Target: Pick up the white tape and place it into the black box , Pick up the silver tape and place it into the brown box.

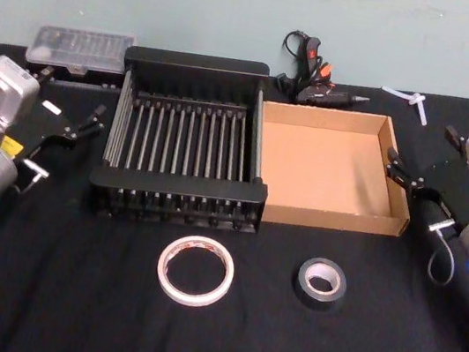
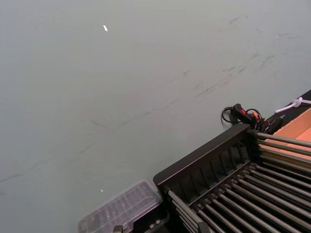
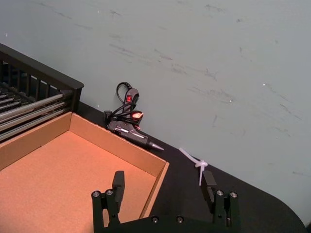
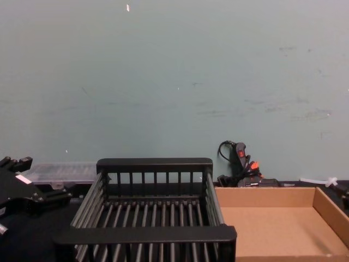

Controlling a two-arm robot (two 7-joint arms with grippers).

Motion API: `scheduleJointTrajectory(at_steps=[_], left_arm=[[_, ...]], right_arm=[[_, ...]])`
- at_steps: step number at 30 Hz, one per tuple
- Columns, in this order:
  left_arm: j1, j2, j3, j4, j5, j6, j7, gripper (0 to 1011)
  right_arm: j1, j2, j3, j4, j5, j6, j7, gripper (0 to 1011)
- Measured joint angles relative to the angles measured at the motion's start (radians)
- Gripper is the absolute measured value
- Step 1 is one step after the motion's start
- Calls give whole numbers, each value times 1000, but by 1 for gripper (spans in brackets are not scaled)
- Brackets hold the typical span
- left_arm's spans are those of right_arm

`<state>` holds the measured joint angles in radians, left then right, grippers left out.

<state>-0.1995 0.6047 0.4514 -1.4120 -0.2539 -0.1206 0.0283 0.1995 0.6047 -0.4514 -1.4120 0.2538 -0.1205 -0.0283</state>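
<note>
The white tape (image 1: 195,270) lies flat on the black cloth in front of the black box (image 1: 197,65). To its right lies the smaller silver tape (image 1: 321,284), in front of the brown box (image 1: 334,169). The two boxes stand side by side with nothing in them: black box (image 4: 155,164), brown box (image 4: 267,226). My left gripper (image 1: 68,98) hovers open left of the black box. My right gripper (image 1: 421,150) hovers open over the brown box's right wall, its fingers (image 3: 118,180) wide apart with nothing between them. Both are well behind the tapes.
A clear plastic case (image 1: 81,46) sits behind the black box at the left. A black glue gun with its cord (image 1: 309,72) and a white plastic piece (image 1: 411,101) lie behind the brown box. A teal wall closes the back of the table.
</note>
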Motion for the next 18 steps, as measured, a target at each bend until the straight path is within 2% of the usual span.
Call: scheduleJointTrajectory(at_steps=[13, 18], left_arm=[[0, 0, 0, 0, 0, 0, 0, 1001], [0, 0, 0, 0, 0, 0, 0, 1001]], right_arm=[[0, -1, 2, 0, 0, 0, 2, 1000], [-2, -4, 17, -11, 2, 4, 28, 1000]])
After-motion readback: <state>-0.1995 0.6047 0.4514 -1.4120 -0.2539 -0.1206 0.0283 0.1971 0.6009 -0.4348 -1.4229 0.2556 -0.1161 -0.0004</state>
